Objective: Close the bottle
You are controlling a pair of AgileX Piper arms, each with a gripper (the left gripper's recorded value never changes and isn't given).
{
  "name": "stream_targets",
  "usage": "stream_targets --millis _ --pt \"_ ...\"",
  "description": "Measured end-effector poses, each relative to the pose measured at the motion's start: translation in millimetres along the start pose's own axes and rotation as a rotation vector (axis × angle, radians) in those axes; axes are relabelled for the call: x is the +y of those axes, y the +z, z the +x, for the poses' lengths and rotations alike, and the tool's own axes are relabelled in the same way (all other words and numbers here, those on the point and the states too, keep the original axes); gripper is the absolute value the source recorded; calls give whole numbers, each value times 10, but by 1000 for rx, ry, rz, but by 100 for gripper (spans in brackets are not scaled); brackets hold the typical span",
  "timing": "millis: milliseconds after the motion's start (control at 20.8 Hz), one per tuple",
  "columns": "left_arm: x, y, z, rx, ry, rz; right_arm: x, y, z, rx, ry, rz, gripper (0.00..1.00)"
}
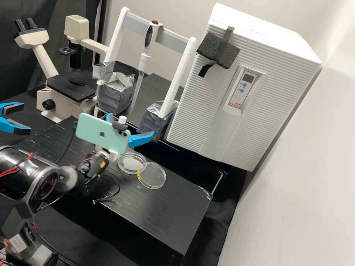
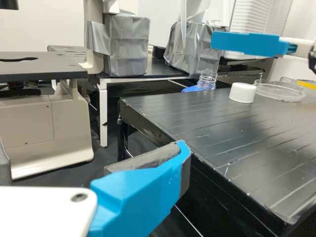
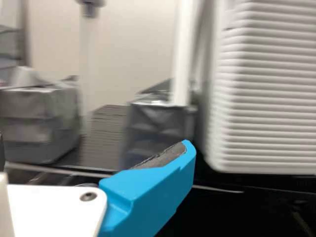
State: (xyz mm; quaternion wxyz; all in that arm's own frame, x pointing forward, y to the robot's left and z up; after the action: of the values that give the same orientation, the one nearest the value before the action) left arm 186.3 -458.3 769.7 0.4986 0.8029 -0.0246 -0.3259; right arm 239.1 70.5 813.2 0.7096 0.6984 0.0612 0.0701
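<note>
Beside the white ribbed cabinet (image 1: 251, 85) lay the black platform (image 1: 166, 210), the right gripper (image 1: 129, 127) over it and the left gripper (image 1: 26, 118) off its side, both spread wide, holding nothing, while the uncapped clear bottle (image 2: 208, 79) stood upright by the platform's far edge, apart from a petri dish (image 2: 279, 90) and the white cap (image 2: 243, 92) just beside it.

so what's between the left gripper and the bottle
In the left wrist view, just bare black platform top lies between the left gripper and the bottle. The white cap sits off to the side.
</note>
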Motion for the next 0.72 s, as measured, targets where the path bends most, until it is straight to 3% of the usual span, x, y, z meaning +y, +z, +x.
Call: stream_targets --millis 96,240,336,529,721 --pt "1 1 -1 0 1 1 -124 -57 -99 33 -47 7 100" --pt "15 6 -7 0 7 7 -272 -77 -237 46 -117 11 100" --pt "22 5 -13 2 10 10 -331 -75 -320 53 -140 14 100" --pt "20 8 -13 -1 8 12 -369 -92 -407 81 -141 21 100" --pt "20 8 -13 -1 8 12 -381 -72 -433 74 -145 21 100"
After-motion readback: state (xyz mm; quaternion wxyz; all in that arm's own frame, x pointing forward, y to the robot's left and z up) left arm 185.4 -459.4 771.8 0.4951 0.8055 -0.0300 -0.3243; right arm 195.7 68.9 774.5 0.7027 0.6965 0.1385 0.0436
